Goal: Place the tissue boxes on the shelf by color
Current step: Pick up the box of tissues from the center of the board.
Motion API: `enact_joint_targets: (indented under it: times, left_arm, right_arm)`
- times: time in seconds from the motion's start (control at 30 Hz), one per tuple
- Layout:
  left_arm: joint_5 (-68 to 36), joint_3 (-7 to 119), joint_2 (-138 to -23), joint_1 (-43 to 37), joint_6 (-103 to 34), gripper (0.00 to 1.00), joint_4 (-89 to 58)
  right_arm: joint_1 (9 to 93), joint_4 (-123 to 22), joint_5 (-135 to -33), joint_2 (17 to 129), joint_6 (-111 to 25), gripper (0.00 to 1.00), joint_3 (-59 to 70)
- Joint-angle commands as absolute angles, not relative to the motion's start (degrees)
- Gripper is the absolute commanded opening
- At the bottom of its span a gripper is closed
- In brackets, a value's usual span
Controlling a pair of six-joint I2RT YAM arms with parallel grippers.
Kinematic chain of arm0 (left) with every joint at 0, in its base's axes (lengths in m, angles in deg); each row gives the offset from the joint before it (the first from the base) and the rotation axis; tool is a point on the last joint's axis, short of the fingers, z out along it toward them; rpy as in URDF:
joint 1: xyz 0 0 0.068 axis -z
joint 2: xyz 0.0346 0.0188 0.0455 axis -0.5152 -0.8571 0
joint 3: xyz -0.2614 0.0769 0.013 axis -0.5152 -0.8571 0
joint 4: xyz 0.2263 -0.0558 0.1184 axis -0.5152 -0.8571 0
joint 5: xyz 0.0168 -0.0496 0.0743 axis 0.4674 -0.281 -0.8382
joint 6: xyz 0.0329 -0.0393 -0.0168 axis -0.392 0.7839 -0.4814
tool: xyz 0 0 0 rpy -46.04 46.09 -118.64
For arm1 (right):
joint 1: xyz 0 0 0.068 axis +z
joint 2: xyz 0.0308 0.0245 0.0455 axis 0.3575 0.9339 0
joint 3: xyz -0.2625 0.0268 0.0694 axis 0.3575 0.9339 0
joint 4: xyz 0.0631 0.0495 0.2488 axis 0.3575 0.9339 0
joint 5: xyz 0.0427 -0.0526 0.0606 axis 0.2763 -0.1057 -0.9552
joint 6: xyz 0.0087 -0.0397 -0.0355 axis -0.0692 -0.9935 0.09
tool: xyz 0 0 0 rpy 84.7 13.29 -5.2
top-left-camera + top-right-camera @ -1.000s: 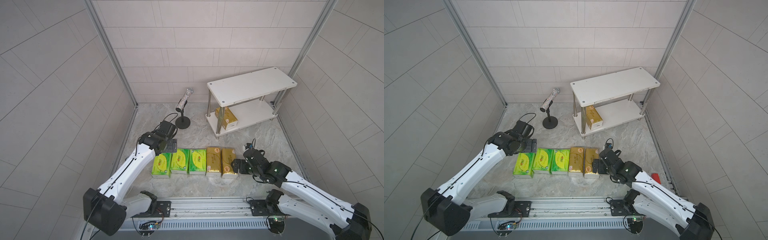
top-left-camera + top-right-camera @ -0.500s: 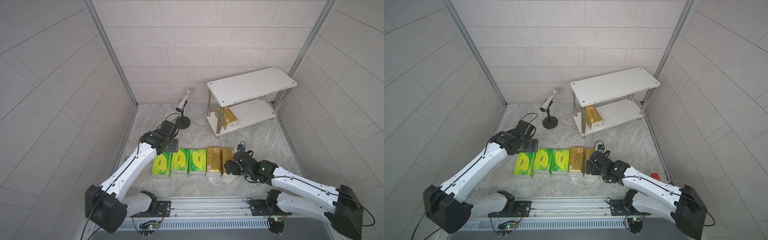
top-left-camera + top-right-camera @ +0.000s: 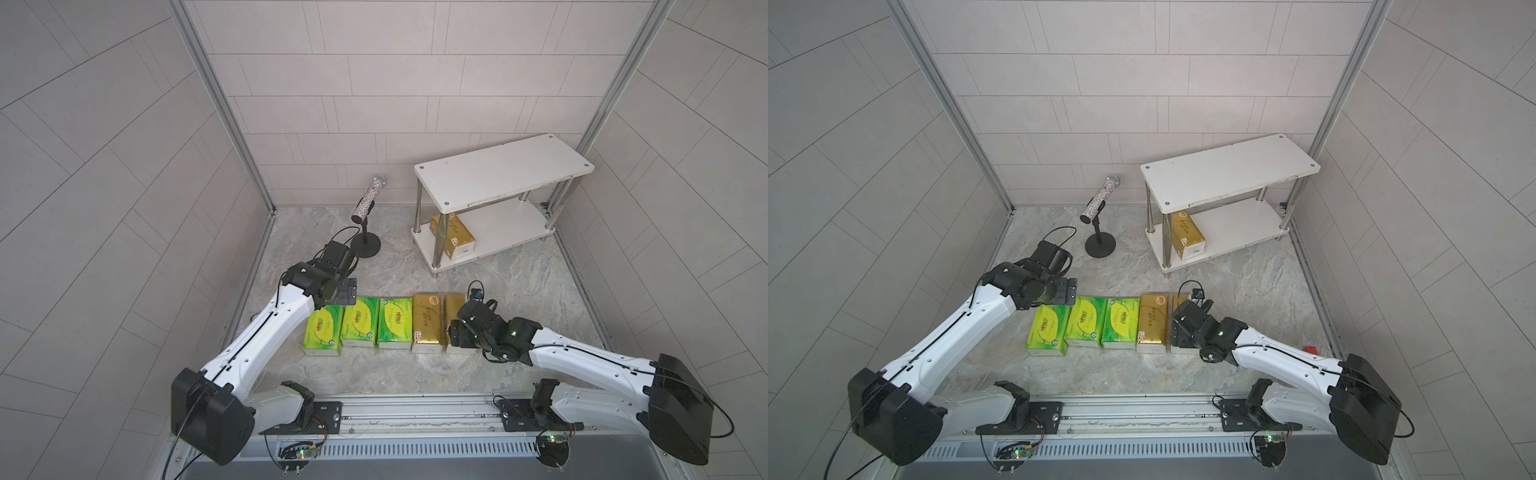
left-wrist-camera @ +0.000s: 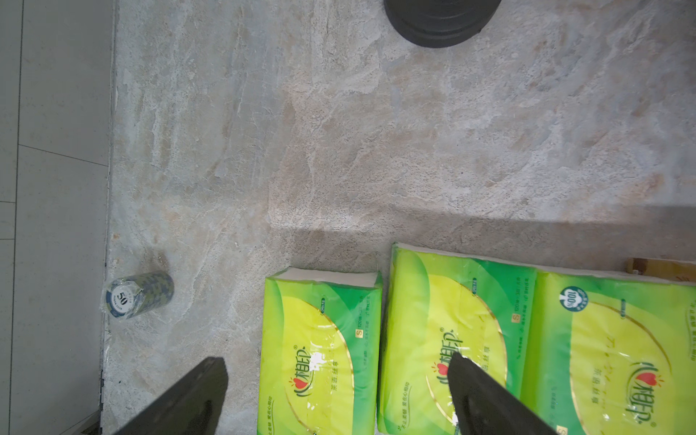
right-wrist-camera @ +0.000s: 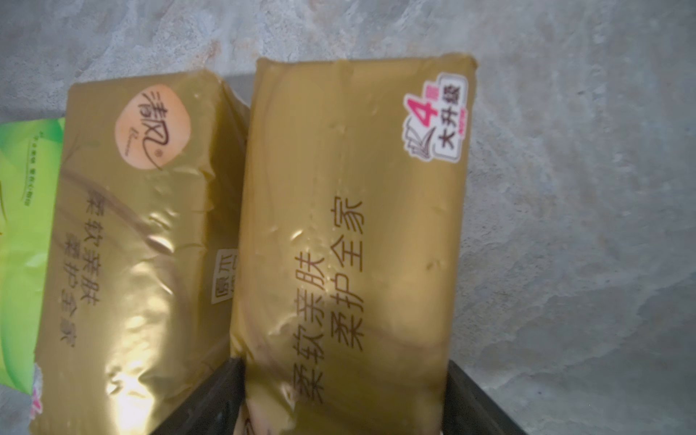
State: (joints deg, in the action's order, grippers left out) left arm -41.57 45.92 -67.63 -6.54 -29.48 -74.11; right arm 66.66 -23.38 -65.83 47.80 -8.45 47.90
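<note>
The chip roll reads "50". The end green pack bears "心相印" and "S"; the inner green pack has a "100%" badge. The inner gold pack shows "清风"; the end gold pack reads "柔软亲肤 柔护全家", with a "4 大升级" sticker.

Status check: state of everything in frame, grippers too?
left gripper: open, empty, above leftmost green pack
right gripper: jaws flank end gold pack, grip unconfirmed
green packs: three, flat in a row
inner gold pack: flat in the row
shelved gold pack: lying on lower tier
shelf: upright
glitter stand: upright
chip roll: on its side
</note>
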Motion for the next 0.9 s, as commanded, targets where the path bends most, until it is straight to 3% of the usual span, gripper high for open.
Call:
enact_joint_targets:
  times: [0.0,0.17,0.33,0.53,0.87]
  left_arm:
    - [-42.6,45.6,-67.9,-6.3,-30.3,1.0,-74.1]
    - [-42.4,45.6,-67.9,-6.3,-30.8,1.0,-74.1]
    - [-41.7,45.9,-68.0,-6.3,-30.9,1.0,-74.1]
    - [-41.8,46.0,-67.0,-6.2,-31.2,1.0,-74.5]
    - [-42.3,46.5,-65.0,-6.1,-32.1,1.0,-75.7]
  right_arm:
    - [60.9,-19.6,-64.4,44.8,-11.6,0.82,48.7]
    - [49.0,-20.5,-73.6,44.1,-22.6,0.82,48.2]
    - [41.6,-21.1,-80.4,51.7,-30.3,0.82,44.0]
    - [41.1,-21.3,-81.8,55.3,-31.0,0.82,40.9]
    - [44.7,-17.2,-76.1,38.6,-32.0,1.0,42.7]
